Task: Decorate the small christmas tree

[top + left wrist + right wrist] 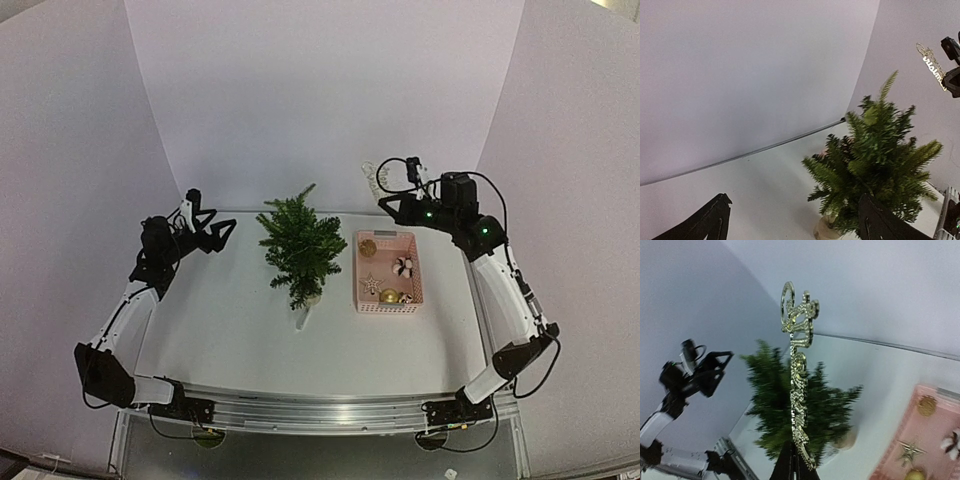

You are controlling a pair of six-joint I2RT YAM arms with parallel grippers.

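The small christmas tree point(300, 248), dark green in a pale round pot point(311, 297), stands mid-table. It also shows in the left wrist view point(875, 150) and, blurred, in the right wrist view point(790, 405). My right gripper point(386, 203) is raised behind the pink basket. In its own view it point(794, 457) is shut on a glittery gold word ornament point(797, 370), which sticks up from the fingers; the ornament also shows in the left wrist view point(932, 65). My left gripper point(212, 216) is open and empty, left of the tree and pointing at it point(795, 220).
A pink basket point(388, 305) right of the tree holds a gold ball point(368, 246), a star point(371, 284), a white ornament point(402, 265) and another gold ball point(389, 295). It shows in the right wrist view point(900, 467). White backdrop walls stand behind and at both sides.
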